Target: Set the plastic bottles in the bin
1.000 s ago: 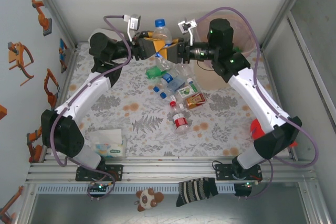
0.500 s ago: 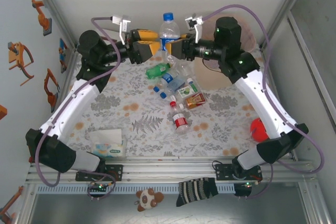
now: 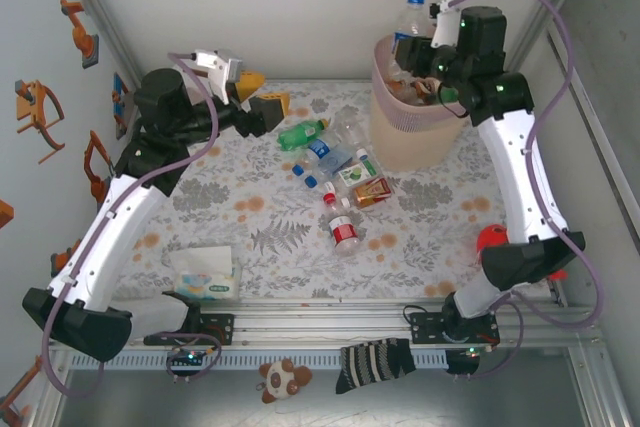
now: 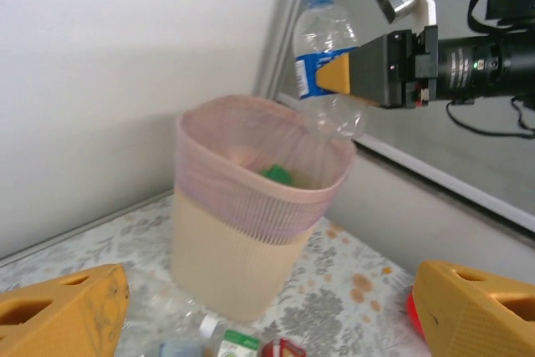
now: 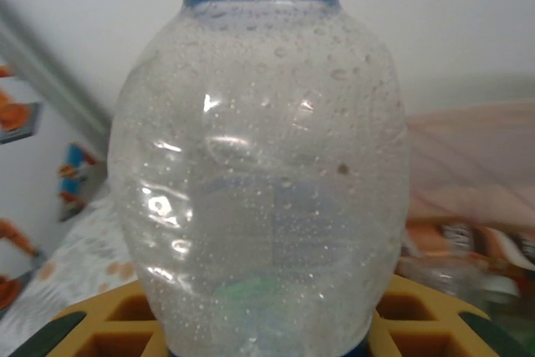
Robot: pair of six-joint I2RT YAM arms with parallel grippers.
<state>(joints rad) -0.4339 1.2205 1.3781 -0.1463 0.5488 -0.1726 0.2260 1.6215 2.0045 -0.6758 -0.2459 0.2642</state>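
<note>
My right gripper (image 3: 420, 42) is shut on a clear plastic bottle (image 3: 408, 17) with a blue cap and blue label, held upright over the bin (image 3: 400, 152). The beige bin has a pink liner. In the left wrist view the held bottle (image 4: 326, 56) hangs above the bin's rim (image 4: 251, 198), and something green (image 4: 276, 175) lies inside. The bottle (image 5: 259, 165) stands right in front of the right wrist camera, between the yellow fingers (image 5: 84, 332). My left gripper (image 3: 258, 99) is open and holds nothing, left of the bin. Several bottles (image 3: 335, 162) lie on the table, among them a green one (image 3: 300, 134).
A tissue pack (image 3: 205, 282) lies near the front left. A red object (image 3: 490, 242) sits by the right arm. A sock (image 3: 375, 362) and a small toy (image 3: 282, 379) lie below the front rail. Walls close in the back and both sides.
The left gripper let go of the clear bottle, opened and drew back to the left. The right gripper carried the bottle right and back, over the bin.
</note>
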